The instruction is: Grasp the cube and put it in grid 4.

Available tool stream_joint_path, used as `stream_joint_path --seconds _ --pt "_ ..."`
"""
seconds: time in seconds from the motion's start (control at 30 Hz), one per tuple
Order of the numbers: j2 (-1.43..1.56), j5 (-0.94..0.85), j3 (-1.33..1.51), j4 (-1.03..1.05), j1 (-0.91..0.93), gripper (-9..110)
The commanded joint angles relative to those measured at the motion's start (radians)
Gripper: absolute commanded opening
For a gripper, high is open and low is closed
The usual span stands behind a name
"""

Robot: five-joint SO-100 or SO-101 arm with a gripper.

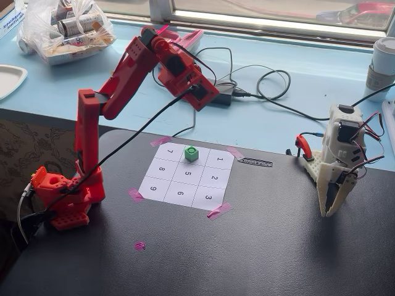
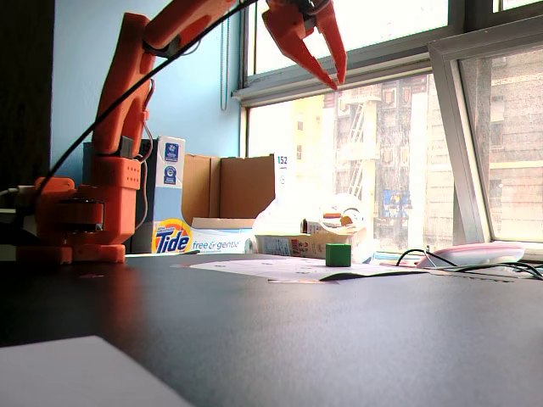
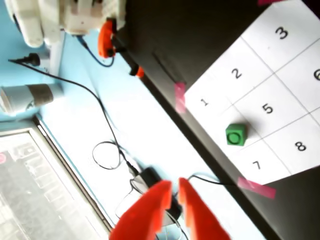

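The green cube (image 1: 191, 153) stands on the numbered sheet in the back middle cell, between the cells marked 7 and 1. That cell is grid 4 (image 3: 217, 122), and the cube (image 3: 235, 134) covers its digit. In the low fixed view the cube (image 2: 338, 254) rests on the paper's far part. My red gripper (image 1: 207, 100) hangs high above the blue shelf behind the sheet, well clear of the cube. Its fingers (image 3: 159, 200) show a narrow gap with nothing between them, and the gripper (image 2: 336, 82) points down near the window.
A white arm (image 1: 339, 179) stands at the black table's right edge. Black cables (image 1: 271, 86) and a plastic bag (image 1: 65, 31) lie on the blue shelf, with a paper cup (image 1: 382, 65) at its right. A pink tape scrap (image 1: 139, 245) sits near the front.
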Motion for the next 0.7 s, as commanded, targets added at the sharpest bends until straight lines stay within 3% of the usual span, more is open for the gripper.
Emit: stream_joint_path --seconds 0.0,0.3,0.67 --pt "0.176 -0.035 0.051 0.051 0.106 0" --pt "0.552 -0.183 0.499 -0.031 0.433 0" --pt "1.095 -0.265 1.536 -0.572 0.486 0"
